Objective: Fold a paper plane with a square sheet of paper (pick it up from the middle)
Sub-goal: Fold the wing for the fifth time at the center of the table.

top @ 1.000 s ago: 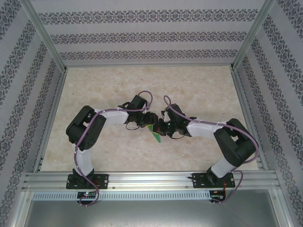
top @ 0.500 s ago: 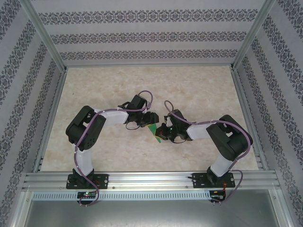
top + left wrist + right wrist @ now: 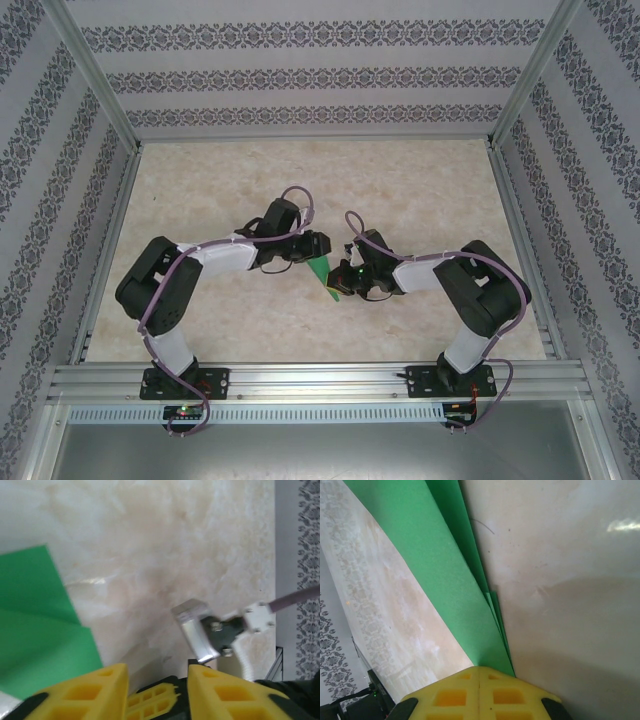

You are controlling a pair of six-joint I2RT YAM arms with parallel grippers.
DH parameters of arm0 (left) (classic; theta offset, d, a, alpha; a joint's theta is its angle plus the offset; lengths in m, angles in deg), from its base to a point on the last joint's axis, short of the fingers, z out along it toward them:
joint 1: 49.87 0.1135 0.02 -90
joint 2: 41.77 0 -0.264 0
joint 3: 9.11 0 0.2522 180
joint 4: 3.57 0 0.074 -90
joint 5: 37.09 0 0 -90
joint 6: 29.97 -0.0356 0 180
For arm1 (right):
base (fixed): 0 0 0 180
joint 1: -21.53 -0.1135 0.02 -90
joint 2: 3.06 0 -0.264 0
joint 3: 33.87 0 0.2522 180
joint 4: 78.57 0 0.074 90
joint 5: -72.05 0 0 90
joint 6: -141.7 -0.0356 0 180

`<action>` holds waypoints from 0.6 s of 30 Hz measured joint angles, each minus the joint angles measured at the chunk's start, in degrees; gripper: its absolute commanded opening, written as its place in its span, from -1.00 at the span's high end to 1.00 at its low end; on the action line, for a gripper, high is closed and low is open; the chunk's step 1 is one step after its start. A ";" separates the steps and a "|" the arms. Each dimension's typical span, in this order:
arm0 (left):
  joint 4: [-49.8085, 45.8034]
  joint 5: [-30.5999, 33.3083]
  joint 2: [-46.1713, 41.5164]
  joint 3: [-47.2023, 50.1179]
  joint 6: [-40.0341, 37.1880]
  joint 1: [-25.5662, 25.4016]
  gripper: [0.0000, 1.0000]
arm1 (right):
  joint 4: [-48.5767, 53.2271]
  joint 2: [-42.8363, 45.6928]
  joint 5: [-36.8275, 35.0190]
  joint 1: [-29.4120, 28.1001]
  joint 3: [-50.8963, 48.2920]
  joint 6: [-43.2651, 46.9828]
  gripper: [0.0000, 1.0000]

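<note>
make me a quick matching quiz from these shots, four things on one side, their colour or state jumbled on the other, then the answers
Things:
1 left gripper
2 right gripper
3 paper
4 table

Colour or state:
A pale beige, marbled
B fingers apart, nothing between them
C green, folded into layers
D shut on the paper's end

Pairs: 1-B, 2-D, 3-C, 4-A
</note>
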 measured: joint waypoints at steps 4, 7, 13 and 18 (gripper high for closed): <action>2.01 -0.02 1.79 1.73 1.44 0.00 0.50 | -0.17 -0.37 0.44 0.00 0.24 0.00 0.93; 3.80 -0.13 3.39 1.75 1.81 0.00 0.54 | -0.24 -0.50 0.85 0.24 0.24 0.02 0.93; 5.53 -0.17 6.38 1.92 1.79 0.02 0.53 | -0.37 -0.70 1.20 0.35 0.24 0.02 0.94; 5.70 0.02 6.73 2.32 0.85 0.17 0.52 | -0.33 -0.68 1.20 0.35 0.24 0.04 0.99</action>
